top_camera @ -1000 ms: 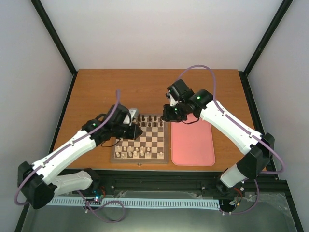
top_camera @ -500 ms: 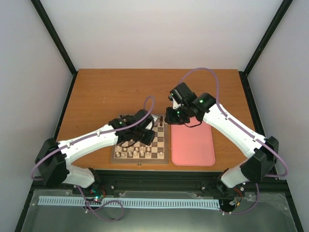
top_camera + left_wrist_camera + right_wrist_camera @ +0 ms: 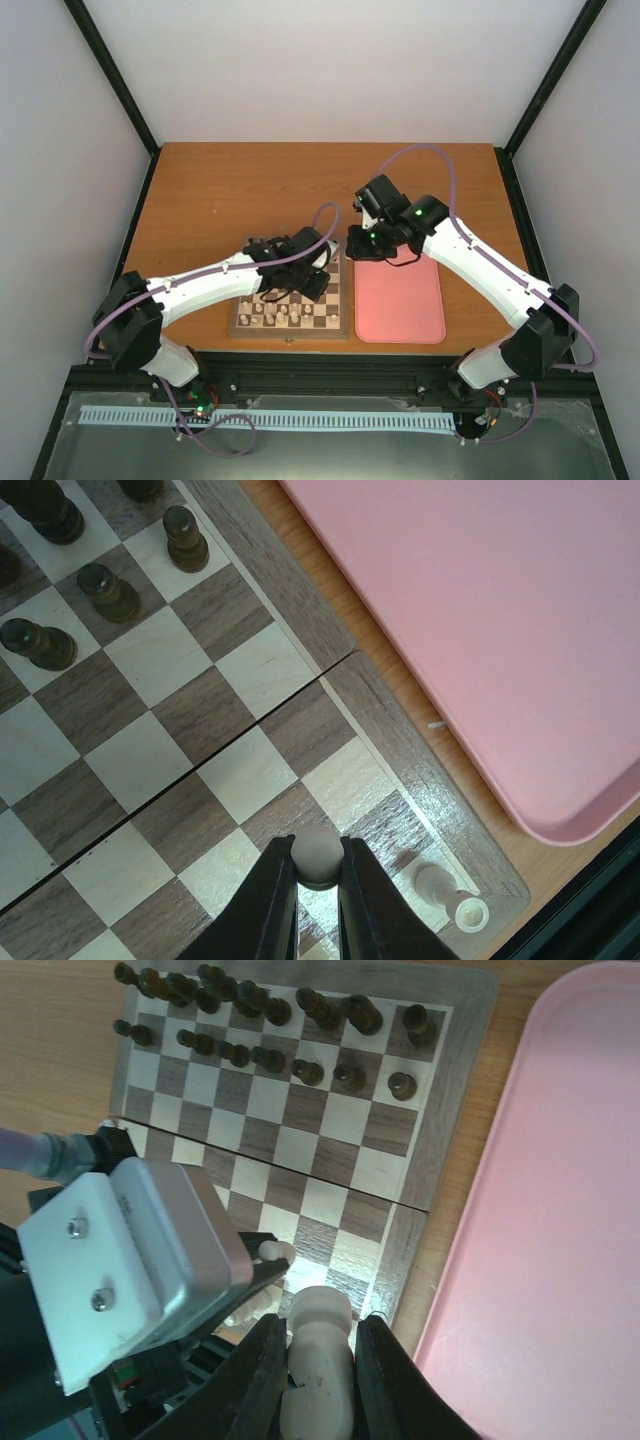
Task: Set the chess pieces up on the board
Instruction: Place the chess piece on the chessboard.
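Observation:
The board [image 3: 290, 333] lies at the table's front middle. Cream chess pieces [image 3: 275, 315] stand on its near rows and dark chessmen [image 3: 250, 1000] on its far rows. My left gripper [image 3: 316, 283] is over the board's near right part, shut on a cream pawn [image 3: 317, 855] just above a square. Another cream piece [image 3: 445, 892] stands on the near right corner square. My right gripper [image 3: 358, 246] hovers by the board's far right corner, shut on a larger cream piece [image 3: 320, 1350]. The left gripper's housing [image 3: 140, 1260] shows below it in the right wrist view.
A pink tray [image 3: 400, 300] lies right of the board, close to its edge, and shows in the left wrist view [image 3: 480, 610] and the right wrist view [image 3: 540, 1210]. Orange-brown tabletop [image 3: 250, 190] stretches behind. Black frame posts stand at the table's sides.
My left arm has moved a little right over the board, from about its middle to its near right part. My right gripper has drifted slightly right, still holding its piece.

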